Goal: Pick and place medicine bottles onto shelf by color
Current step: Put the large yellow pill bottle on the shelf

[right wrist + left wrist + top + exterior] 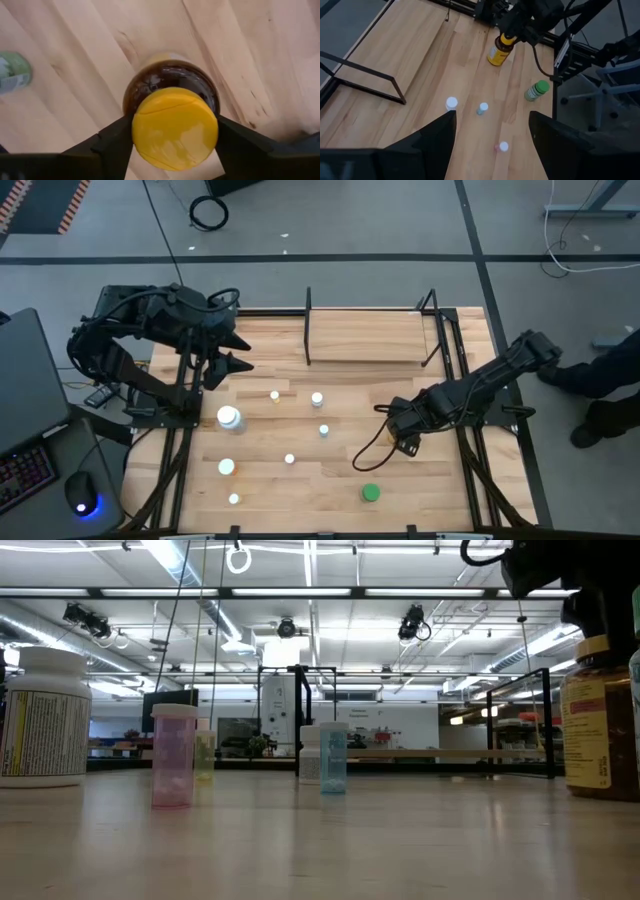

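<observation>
Yellow cap [175, 127], seemingly pinched by right gripper [175, 142].

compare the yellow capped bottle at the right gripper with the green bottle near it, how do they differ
The yellow-capped bottle has a dark amber body and a yellow label; the green bottle has a white-and-green label and a green cap. The yellow-capped bottle sits between the right gripper's fingers at its cap; the green bottle stands free, untouched. The yellow-capped bottle looks larger than the green bottle. Both stand upright on the table.

shelf [370, 340] plank bare; scattered bottles [318, 399] crowd table [300, 490].
</observation>
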### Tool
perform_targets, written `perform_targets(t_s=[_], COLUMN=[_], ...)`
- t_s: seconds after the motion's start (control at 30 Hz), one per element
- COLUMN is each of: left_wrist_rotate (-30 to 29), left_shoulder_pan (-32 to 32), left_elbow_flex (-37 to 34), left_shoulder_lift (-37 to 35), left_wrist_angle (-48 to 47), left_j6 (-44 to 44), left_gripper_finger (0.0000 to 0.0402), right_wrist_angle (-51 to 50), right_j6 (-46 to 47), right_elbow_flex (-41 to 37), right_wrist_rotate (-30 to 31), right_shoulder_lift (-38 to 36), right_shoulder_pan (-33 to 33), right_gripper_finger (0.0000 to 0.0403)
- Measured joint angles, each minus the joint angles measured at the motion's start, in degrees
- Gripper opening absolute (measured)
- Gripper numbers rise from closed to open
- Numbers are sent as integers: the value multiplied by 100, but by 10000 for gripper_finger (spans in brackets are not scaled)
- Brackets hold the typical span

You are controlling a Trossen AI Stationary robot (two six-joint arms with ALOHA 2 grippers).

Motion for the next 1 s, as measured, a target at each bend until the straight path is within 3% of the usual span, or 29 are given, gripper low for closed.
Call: perform_targets(t_s=[0.3, 0.5, 0.77, 1.0], left_wrist_rotate=[-52, -92, -153, -251], left_shoulder_pan=[0, 0, 0, -1], left_elbow_flex=[-2, -2, -2, -2], left_shoulder_lift=[0, 0, 0, 0], left_wrist_angle=[-20, -20, -15, -13], left_j6=[-144, -145, -263, -448], left_gripper_finger=[258, 258, 258, 258], right_wrist_angle=[-106, -478, -875, -1253], right_j6=[-110, -416, -1108, -1989], right_elbow_flex=[90, 193, 1007, 1491], right_wrist_rotate=[6, -326, 118, 321], right_shoulder_lift=[-31, -64, -107, -109], right_shoulder_pan=[10, -249, -1336, -2683], right_gripper_finger=[235, 232, 231, 232])
